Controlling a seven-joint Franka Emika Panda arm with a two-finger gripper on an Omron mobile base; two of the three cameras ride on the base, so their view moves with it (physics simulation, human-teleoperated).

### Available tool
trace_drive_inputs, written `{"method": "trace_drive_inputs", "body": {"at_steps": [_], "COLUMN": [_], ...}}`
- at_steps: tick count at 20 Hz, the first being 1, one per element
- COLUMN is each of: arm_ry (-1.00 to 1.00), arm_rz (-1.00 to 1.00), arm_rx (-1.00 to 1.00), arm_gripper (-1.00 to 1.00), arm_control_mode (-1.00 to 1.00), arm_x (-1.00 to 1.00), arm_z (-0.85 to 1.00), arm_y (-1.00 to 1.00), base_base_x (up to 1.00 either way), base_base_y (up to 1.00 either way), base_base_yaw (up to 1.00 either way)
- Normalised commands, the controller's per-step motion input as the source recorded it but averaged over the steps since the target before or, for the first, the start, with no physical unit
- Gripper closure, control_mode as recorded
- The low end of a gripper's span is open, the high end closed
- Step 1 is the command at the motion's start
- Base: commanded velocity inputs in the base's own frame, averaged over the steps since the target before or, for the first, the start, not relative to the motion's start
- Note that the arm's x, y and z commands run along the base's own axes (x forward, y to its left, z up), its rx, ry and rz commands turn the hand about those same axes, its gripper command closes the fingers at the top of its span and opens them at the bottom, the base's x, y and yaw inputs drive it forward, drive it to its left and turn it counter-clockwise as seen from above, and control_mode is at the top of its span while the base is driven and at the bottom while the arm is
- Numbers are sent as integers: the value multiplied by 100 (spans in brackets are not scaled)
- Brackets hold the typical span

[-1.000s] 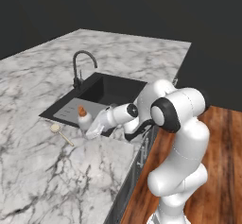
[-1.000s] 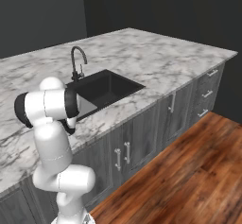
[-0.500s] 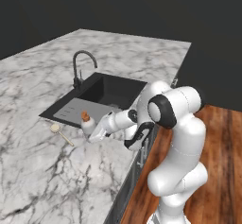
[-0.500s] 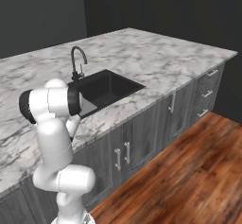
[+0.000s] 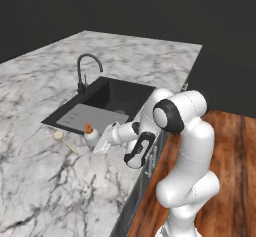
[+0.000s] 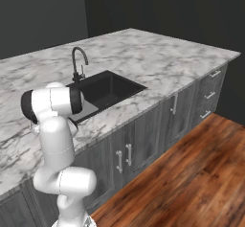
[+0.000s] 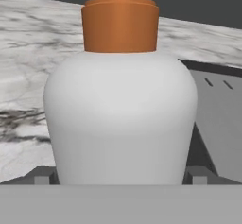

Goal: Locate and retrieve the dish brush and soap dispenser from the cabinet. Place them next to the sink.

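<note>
Dispenser: you see the white bottle (image 7: 120, 119) with its orange pump held tilted in the gripper just over the marble, just beside the sink's (image 5: 107, 106) near edge, by the grey draining section.
Brush: it lies flat on the counter (image 5: 40, 181) near the dispenser, on the side away from the arm, its round head towards the sink; the two are apart.
Gripper: note that the gripper (image 5: 100, 146) sits level with the bottle, its jaws closed on it, one either side of the body. In the hand view you find a fingertip (image 7: 43, 176) low at each flank, holding the bottle.
Sink: black basin, gooseneck faucet (image 5: 85, 71) at the far rim.
Progress: judge both items as already out of the cabinet, but only the brush as resting next to the sink; the dispenser is still held.
Remaining: by that reading, you have still to set the bottle down upright, let go and draw the hand clear without tipping the bottle.
</note>
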Motion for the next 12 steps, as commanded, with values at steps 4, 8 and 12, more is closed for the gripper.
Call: {"method": "trace_drive_inputs", "body": {"at_steps": [4, 8, 12], "arm_ry": [-8, -6, -1], "arm_rz": [2, 4, 6], "arm_rx": [2, 4, 14], "arm_gripper": [-100, -100, -100], "arm_control_mode": [-100, -100, -100], "arm_x": [10, 10, 11], "arm_z": [-71, -70, -58], "arm_y": [-25, -4, -1], "base_base_x": [0, 0, 0], "base_base_y": [0, 0, 0], "base_base_yaw": [0, 0, 0]}}
